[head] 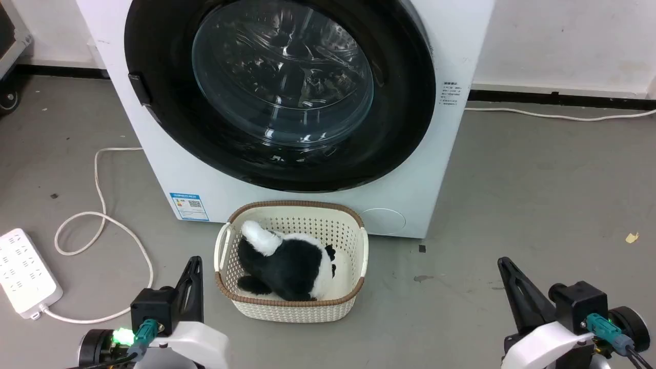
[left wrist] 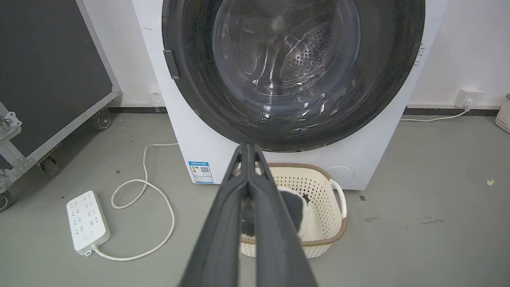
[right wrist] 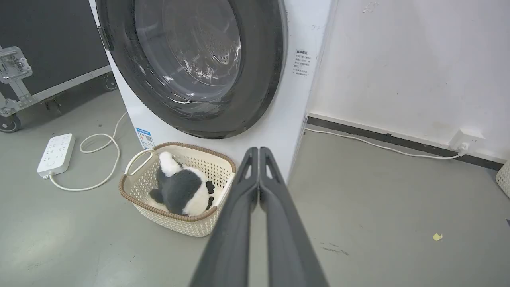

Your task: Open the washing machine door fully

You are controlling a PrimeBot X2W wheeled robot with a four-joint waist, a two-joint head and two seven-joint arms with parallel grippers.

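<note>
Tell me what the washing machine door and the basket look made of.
The washing machine door: glossy black plastic ring, likely, around a clear glass bowl, by its sharp reflections. Basket: cream moulded plastic, perforated, with a brown woven-look rim.

A cream basket (head: 292, 310) holding a plush toy (head: 292, 261) stands on the floor (head: 538, 205) just before the washing machine (head: 164, 164), beneath the closed washing machine door (head: 405, 102). Left of it lie a power strip (head: 23, 271) and its looping cable (head: 97, 174). Right of the basket, open floor runs to the wall edge.
</note>
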